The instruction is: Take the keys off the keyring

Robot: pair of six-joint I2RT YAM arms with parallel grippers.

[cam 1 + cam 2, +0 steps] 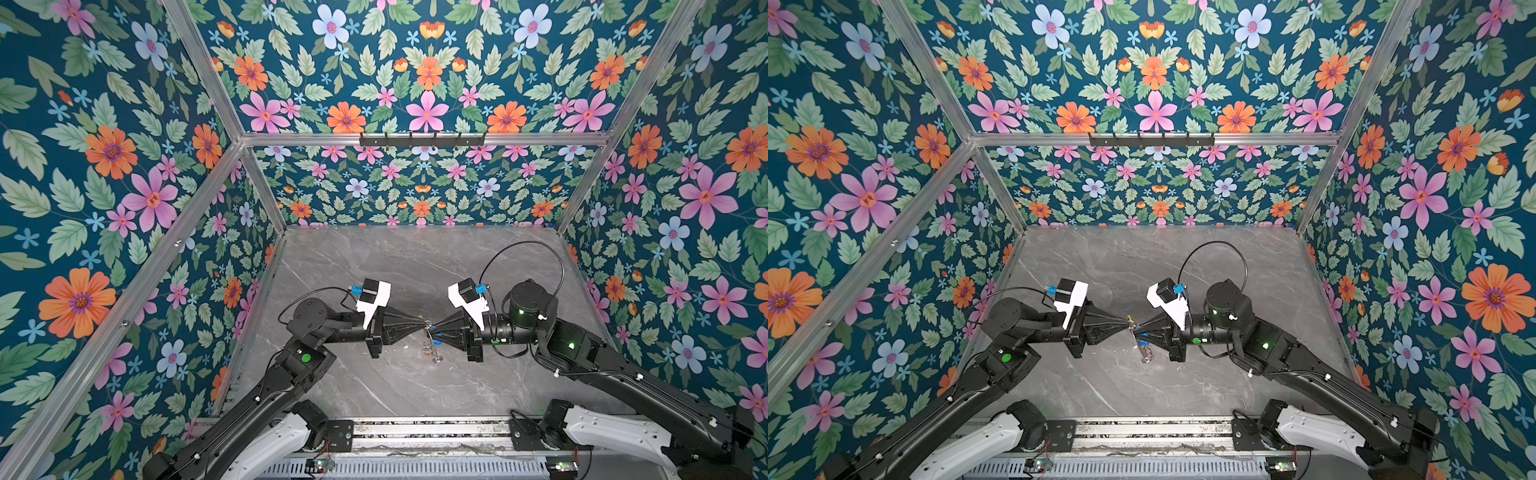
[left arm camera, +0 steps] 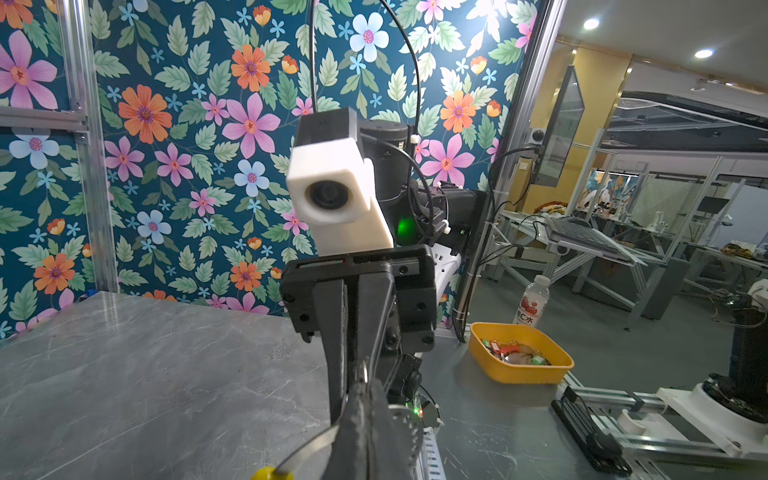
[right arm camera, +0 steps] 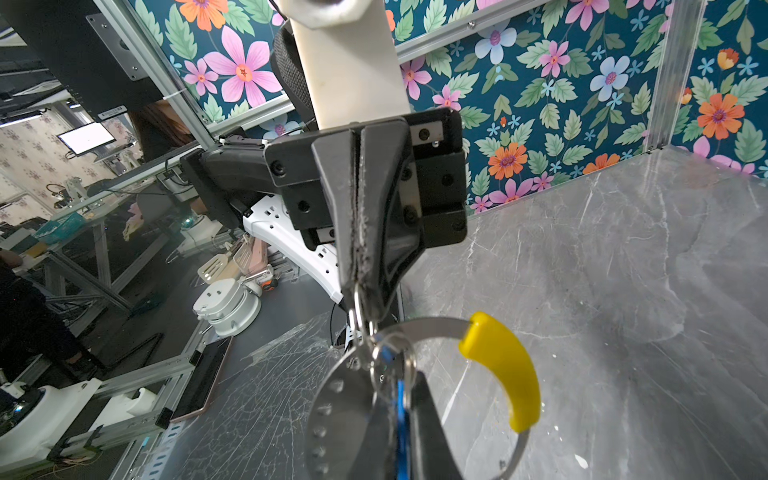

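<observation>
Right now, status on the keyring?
Both shut: left gripper on a split ring, right gripper on the blue tag. Keyring held between them, keys hanging. Nothing in the way.

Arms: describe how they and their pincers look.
Left arm and right arm: black, white base links, green lights. Left pincer and right pincer: black tapering wedges with white camera housings. A black cable loops off the right arm.
</observation>
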